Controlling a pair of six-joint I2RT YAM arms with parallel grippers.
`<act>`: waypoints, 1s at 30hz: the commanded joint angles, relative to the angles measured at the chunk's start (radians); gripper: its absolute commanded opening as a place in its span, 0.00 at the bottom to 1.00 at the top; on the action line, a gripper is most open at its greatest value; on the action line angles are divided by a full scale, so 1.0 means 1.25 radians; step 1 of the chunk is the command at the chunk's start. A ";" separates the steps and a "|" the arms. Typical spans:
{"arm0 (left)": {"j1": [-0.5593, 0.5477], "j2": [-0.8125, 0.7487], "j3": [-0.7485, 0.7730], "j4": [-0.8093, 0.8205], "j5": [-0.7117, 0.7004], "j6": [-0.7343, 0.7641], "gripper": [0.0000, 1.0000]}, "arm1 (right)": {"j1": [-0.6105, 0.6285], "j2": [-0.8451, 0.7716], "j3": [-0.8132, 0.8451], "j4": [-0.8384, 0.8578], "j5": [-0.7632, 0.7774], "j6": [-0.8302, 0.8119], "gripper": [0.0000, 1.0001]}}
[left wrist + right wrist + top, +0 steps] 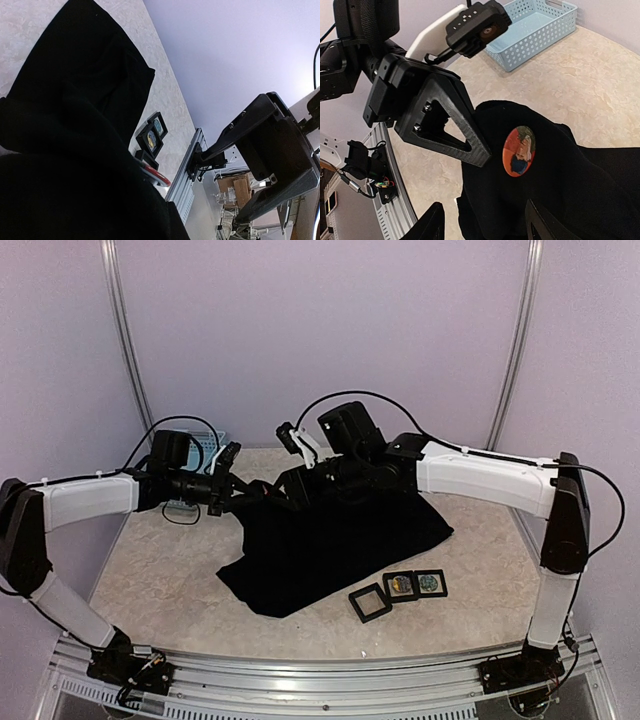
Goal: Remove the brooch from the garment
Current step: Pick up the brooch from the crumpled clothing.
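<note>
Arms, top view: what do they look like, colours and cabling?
Both match: left arm and right arm have white link shells, black joints and bases. A thin black cable loops loose over each. The left hand is black, with triangular open-frame fingers.

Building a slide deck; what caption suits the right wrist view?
Left gripper pinches the black garment; its round brooch faces the open right gripper.

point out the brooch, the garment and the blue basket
brooch (519, 151), right wrist view, middle of its round face
garment (330, 540), top view, centre of the black fabric
blue basket (540, 46), right wrist view, its perforated side wall
</note>
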 commanded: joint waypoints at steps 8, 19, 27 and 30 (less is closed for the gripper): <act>-0.044 0.014 0.064 -0.033 0.031 0.014 0.00 | -0.005 0.005 -0.004 -0.009 0.102 -0.002 0.50; -0.047 0.067 0.126 -0.084 0.034 -0.018 0.00 | 0.040 0.036 0.066 -0.098 0.250 -0.099 0.45; -0.048 0.073 0.135 -0.082 0.040 -0.026 0.00 | 0.058 0.089 0.136 -0.146 0.307 -0.123 0.37; -0.048 0.074 0.135 -0.083 0.040 -0.027 0.00 | 0.067 0.116 0.175 -0.167 0.313 -0.138 0.34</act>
